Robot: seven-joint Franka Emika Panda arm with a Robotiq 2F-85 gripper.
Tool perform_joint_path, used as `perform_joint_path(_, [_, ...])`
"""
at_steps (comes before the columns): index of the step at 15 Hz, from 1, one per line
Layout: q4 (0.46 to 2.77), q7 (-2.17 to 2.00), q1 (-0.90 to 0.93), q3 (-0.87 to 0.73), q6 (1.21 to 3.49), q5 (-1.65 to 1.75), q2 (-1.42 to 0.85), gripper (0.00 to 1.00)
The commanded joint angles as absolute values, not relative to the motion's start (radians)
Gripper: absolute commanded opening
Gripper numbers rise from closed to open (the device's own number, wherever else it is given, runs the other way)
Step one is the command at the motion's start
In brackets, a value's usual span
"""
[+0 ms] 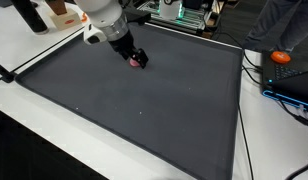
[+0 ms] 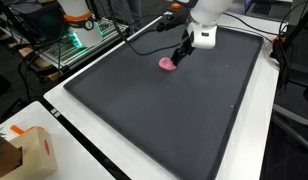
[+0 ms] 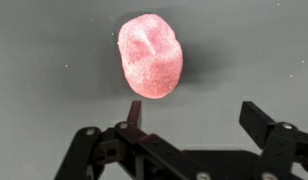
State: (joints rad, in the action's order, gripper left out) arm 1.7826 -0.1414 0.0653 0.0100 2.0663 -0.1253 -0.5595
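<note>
Dark mat [image 2: 164,120] lies open on all sides; sole obstruction on it, a pink lump [image 2: 168,64] just ahead of the fingers [image 3: 260,122]. The bench [image 1: 34,50] margins carry a cardboard box [image 2: 29,150], electronics rack [image 2: 82,38] and orange object [image 1: 282,57].

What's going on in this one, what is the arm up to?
A robot arm hangs low over a dark mat, with its fingers open beside a small pink lump. In the wrist view the lump lies on the mat just ahead of the fingers, not between them, so nothing is held.
</note>
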Motion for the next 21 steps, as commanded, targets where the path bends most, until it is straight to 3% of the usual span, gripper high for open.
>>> perform_joint_path(1, [1.778, -0.002, 0.064, 0.038, 2.066, -0.064, -0.552, 1.00])
perform_joint_path(11, [1.816, 0.437, 0.037, 0.112, 2.055, -0.012, -0.450, 1.00])
perform_joint_path(21, [1.787, 0.453, 0.043, 0.112, 2.048, -0.026, -0.434, 1.00])
